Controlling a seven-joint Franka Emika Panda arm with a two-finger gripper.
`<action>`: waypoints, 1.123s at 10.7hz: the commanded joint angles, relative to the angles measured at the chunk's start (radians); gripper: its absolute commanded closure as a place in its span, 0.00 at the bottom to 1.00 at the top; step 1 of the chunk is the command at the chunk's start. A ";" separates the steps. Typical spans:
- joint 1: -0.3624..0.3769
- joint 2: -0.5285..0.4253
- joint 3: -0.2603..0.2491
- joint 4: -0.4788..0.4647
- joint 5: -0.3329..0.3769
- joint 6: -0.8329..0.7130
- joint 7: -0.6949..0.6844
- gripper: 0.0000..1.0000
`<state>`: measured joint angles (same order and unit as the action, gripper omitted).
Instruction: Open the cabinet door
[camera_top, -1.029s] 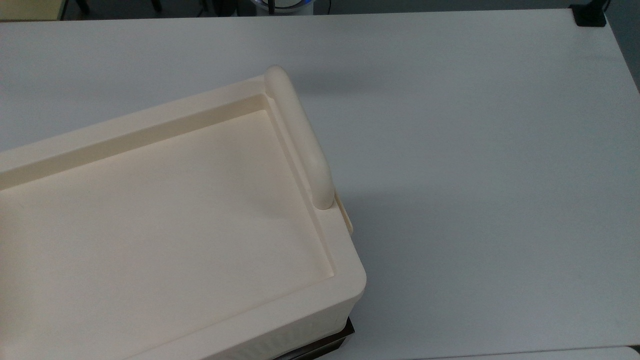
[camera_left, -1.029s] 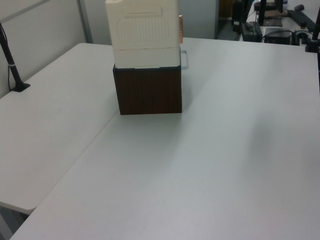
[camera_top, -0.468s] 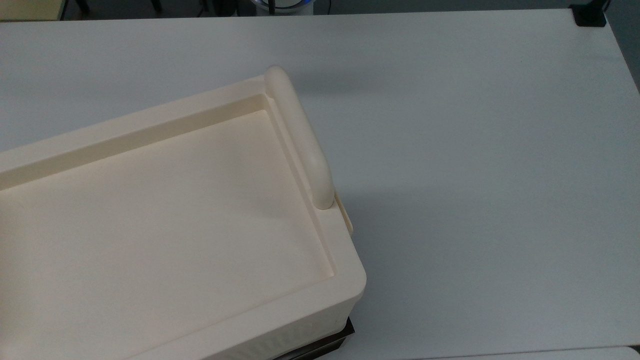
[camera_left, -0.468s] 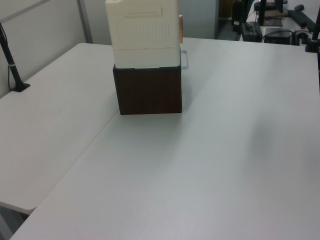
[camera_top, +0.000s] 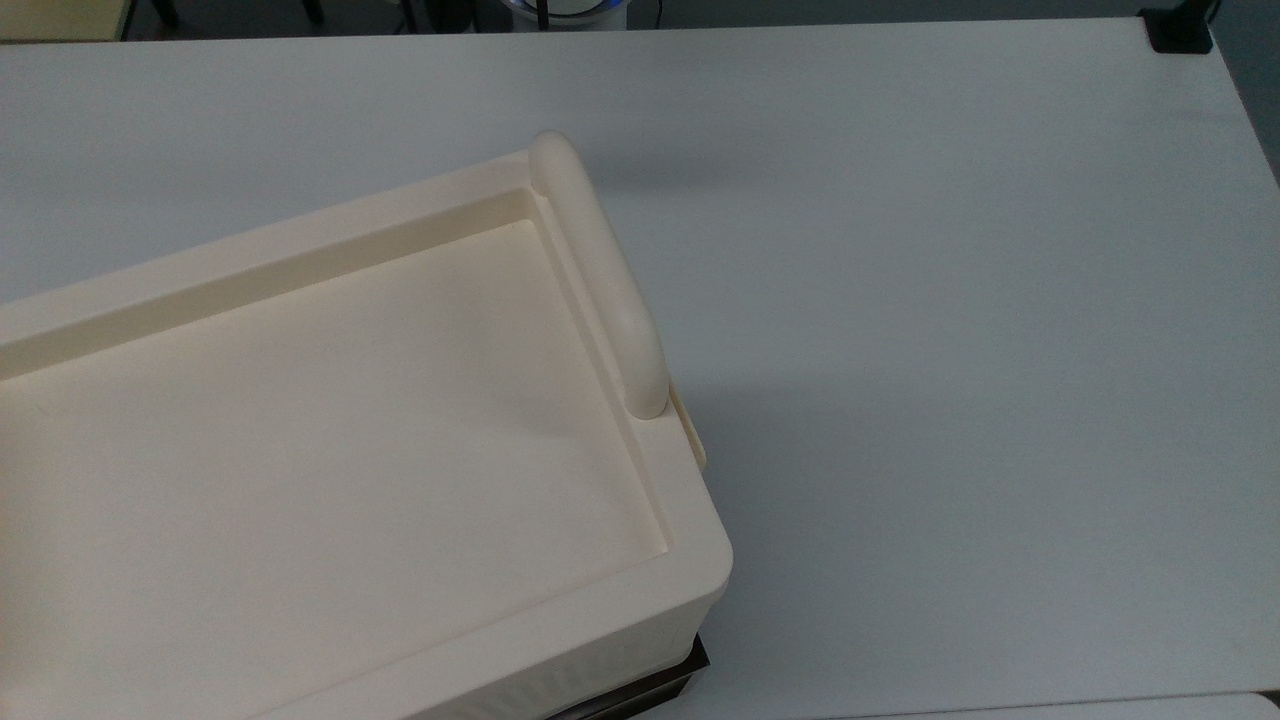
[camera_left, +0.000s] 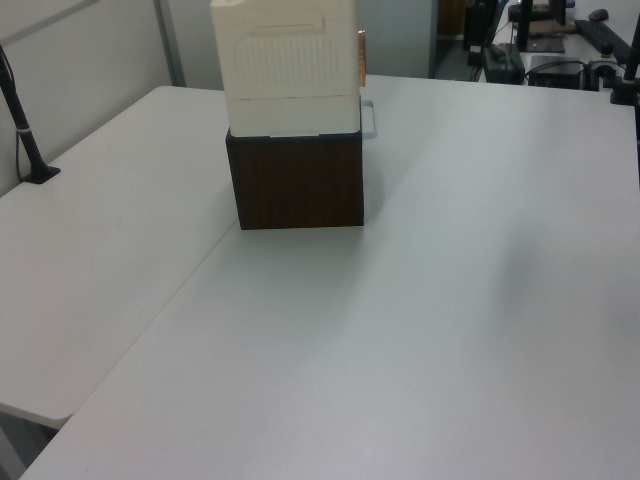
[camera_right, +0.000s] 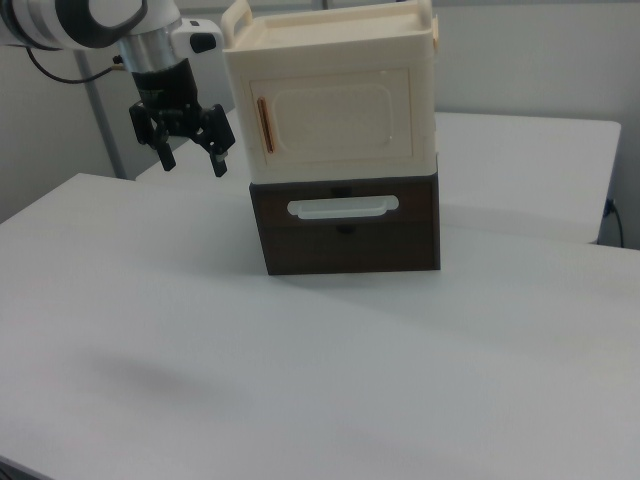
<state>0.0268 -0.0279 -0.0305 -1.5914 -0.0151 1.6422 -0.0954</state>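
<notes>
The cabinet (camera_right: 330, 28) is a cream plastic box standing on a dark brown base (camera_right: 345, 240). Its recessed top (camera_top: 300, 450) and thick rounded bar handle (camera_top: 600, 270) are in the top view. The cabinet door (camera_right: 335, 115) faces the right view's camera and lies flush with the front, with a slim brown slot handle (camera_right: 265, 125) near its left edge. My gripper (camera_right: 190, 158) hangs open in the air to the right view's left of the cabinet, at door height, a short way from the handle side and holding nothing. The left view has the cabinet (camera_left: 285, 60) side-on.
The brown base has a drawer with a white handle (camera_right: 340, 207). The white table (camera_left: 400, 330) spreads wide in front of the cabinet, with a seam (camera_left: 170, 300) between two tabletops. A black post (camera_left: 25, 130) stands at the left view's left edge.
</notes>
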 joint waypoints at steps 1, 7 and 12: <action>-0.004 0.009 -0.006 0.013 0.007 0.036 -0.040 0.00; -0.014 0.054 -0.005 0.013 0.123 0.377 -0.029 0.55; -0.044 0.170 0.001 0.088 0.145 0.579 -0.076 0.58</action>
<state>-0.0069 0.0912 -0.0315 -1.5555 0.1034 2.1684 -0.1245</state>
